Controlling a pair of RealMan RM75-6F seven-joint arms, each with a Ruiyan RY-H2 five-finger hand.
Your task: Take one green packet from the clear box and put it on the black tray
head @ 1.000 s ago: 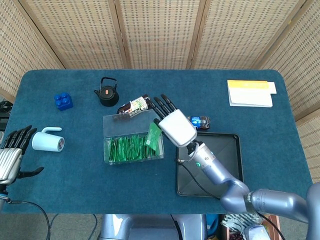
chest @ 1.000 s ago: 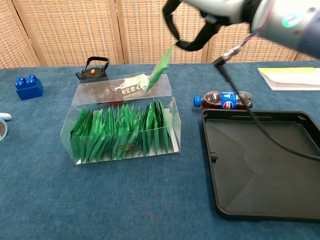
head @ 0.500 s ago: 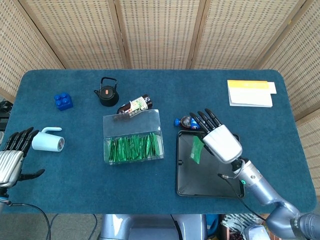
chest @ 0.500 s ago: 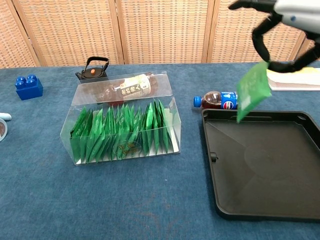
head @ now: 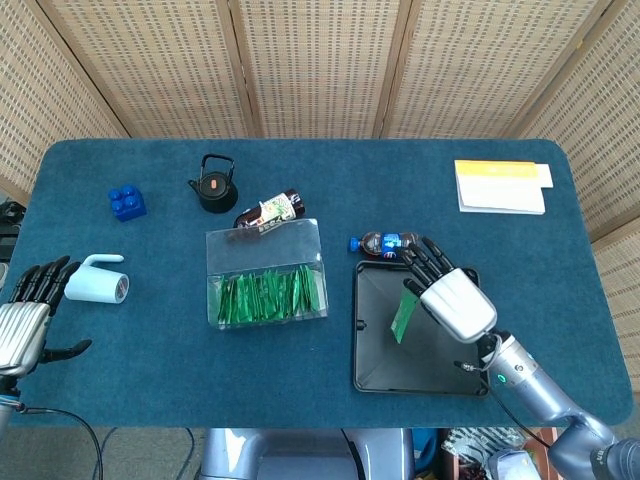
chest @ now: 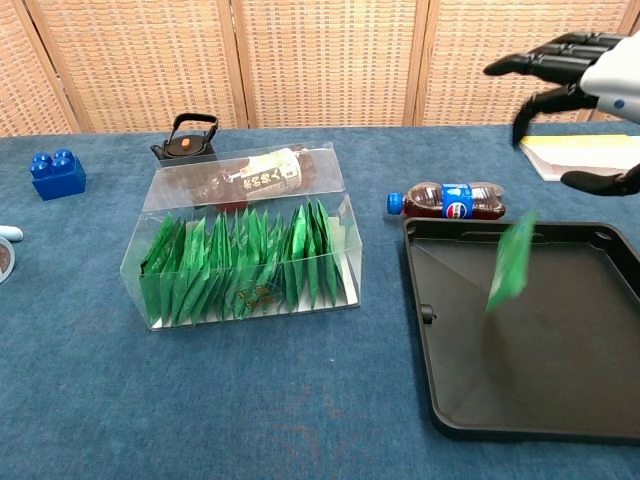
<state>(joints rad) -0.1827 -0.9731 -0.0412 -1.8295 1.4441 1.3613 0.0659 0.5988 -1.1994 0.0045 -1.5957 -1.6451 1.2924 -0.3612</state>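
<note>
Black tray: the shallow black plastic tray [chest: 470, 400] sits nearest, at the right front of the blue worktop [chest: 200, 400].
Green packet: one flat green foil packet [chest: 511, 262] hangs over the tray floor, apart from the fingers and apparently in mid-fall; whether its lower edge touches the tray is hard to tell.
Right hand: the right hand [chest: 580, 75] is above the tray, fingers [chest: 545, 60] spread wide and holding nothing.
Step in hand: letting go. Done well, the hand stays over the tray until the packet lies flat, then lifts straight up.
Left hand: the left hand [head: 25, 315] rests at the worktop's edge, fingers apart, empty.
Clear box: the clear plastic box [chest: 245, 250] holds the other packets.
</note>
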